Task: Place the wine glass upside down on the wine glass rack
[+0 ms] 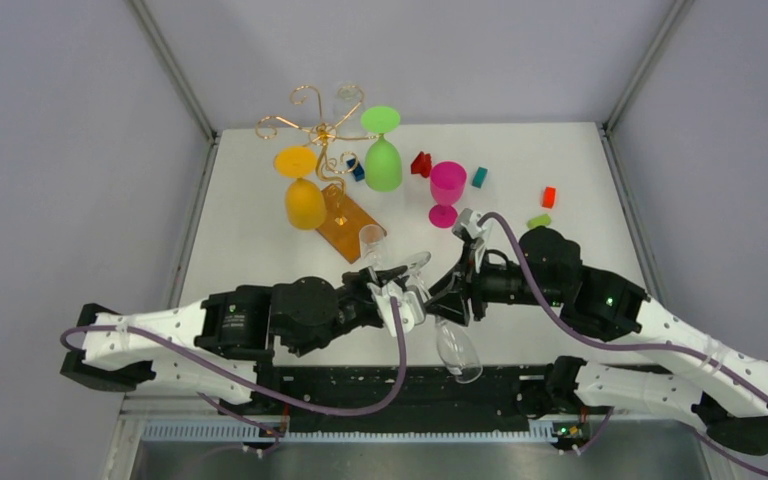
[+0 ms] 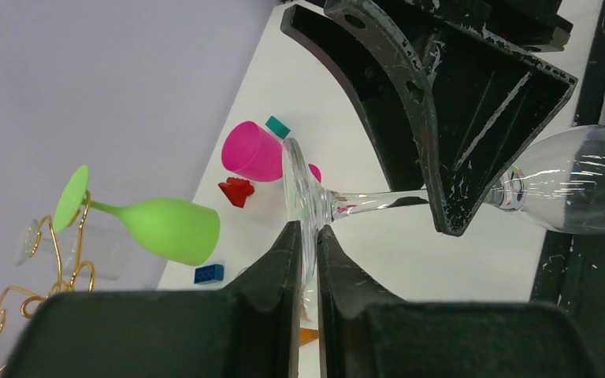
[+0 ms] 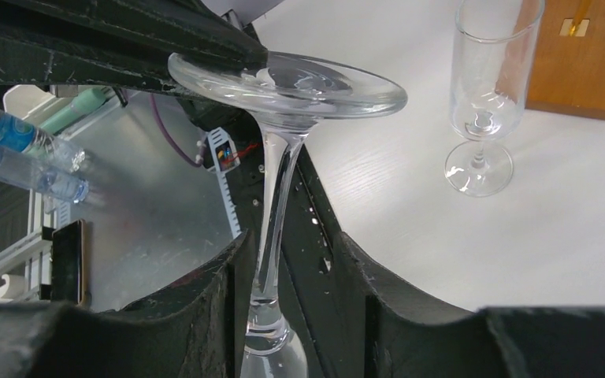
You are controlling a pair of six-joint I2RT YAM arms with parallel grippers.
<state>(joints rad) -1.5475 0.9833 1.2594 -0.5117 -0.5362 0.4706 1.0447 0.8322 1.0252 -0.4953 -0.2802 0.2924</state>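
A clear wine glass [image 1: 455, 345] hangs tilted between my two grippers above the table's near edge, bowl toward the arm bases. My left gripper [image 2: 307, 234] is shut on the rim of its foot [image 2: 299, 189]. My right gripper [image 3: 293, 240] stands open around the stem [image 3: 272, 213]: the stem lies against one finger, and the other finger is apart from it. The wine glass rack [image 1: 320, 130], gold wire on an orange-brown wooden base [image 1: 352, 225], stands at the back left, well away from both grippers.
An orange glass [image 1: 303, 200] and a green glass [image 1: 383, 160] hang upside down on the rack. A pink glass [image 1: 447, 190] and a clear flute [image 1: 372, 242] stand on the table. Small coloured blocks [image 1: 549, 196] lie scattered at the back right.
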